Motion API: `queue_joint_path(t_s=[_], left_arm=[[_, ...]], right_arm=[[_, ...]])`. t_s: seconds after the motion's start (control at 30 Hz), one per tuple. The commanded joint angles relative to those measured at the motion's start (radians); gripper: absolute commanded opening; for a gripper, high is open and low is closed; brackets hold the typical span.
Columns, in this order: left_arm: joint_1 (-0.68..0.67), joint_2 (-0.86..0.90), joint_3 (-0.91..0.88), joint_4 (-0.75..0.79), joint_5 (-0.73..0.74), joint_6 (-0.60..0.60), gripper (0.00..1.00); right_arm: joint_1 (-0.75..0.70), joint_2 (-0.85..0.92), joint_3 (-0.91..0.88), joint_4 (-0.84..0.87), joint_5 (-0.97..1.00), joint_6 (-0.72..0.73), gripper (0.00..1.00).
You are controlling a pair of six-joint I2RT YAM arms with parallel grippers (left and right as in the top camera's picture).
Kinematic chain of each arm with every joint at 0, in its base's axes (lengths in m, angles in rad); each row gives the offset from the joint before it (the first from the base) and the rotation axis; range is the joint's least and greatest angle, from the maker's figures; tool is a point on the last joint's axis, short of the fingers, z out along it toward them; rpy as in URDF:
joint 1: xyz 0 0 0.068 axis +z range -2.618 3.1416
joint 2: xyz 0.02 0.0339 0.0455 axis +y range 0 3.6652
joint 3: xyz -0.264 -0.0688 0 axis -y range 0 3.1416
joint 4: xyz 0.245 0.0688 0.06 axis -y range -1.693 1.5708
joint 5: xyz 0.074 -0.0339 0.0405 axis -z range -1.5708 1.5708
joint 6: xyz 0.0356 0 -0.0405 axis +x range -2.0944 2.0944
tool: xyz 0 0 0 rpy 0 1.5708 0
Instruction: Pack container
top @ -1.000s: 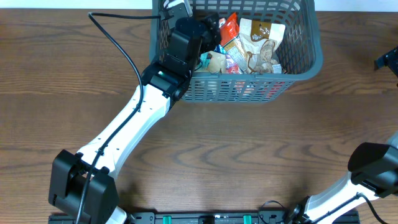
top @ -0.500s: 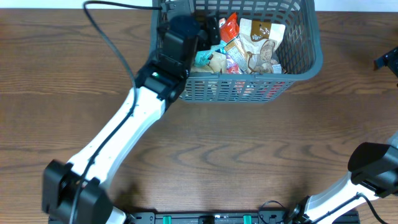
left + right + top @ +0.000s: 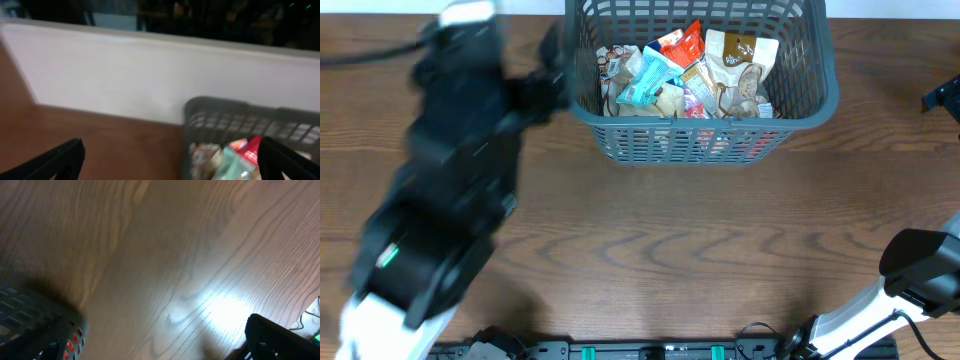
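Surface: brown wood-grain table (image 3: 650, 240) that I work at
On it: dark grey-green slotted plastic basket (image 3: 710, 145), flat on its base by the far edge

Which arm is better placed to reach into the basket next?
Left, probably: the left gripper is open beside the dark grey-green slotted plastic basket, while the right gripper sits at the right edge of the brown wooden table.
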Motion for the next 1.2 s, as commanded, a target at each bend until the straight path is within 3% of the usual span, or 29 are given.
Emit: queue_joint_path(t_s=[0.0, 0.23, 0.33, 0.7, 0.97, 1.17], left_arm=[[0.015, -0.067, 0.003, -0.095, -0.028, 0.025, 0.99], [0.04, -0.204, 0.003, -0.267, -0.118, 0.025, 0.99], [0.04, -0.271, 0.003, -0.31, -0.187, 0.02, 0.99], [0.04, -0.474, 0.003, -0.397, -0.223, 0.015, 0.99], [0.04, -0.51, 0.003, -0.537, -0.223, 0.014, 0.99], [0.04, -0.51, 0.003, -0.6, -0.227, 0.014, 0.98]], right_arm=[[-0.006, -0.005, -0.002, -0.001, 0.0, 0.0, 0.99], [-0.006, -0.005, -0.002, -0.001, 0.0, 0.0, 0.99], [-0.006, -0.005, -0.002, 0.002, 0.0, 0.001, 0.99], [-0.006, -0.005, -0.002, 0.081, -0.045, 0.023, 0.99], [-0.006, -0.023, -0.002, -0.009, -0.335, -0.153, 0.99], [-0.005, -0.203, -0.002, -0.009, -0.295, -0.222, 0.99]])
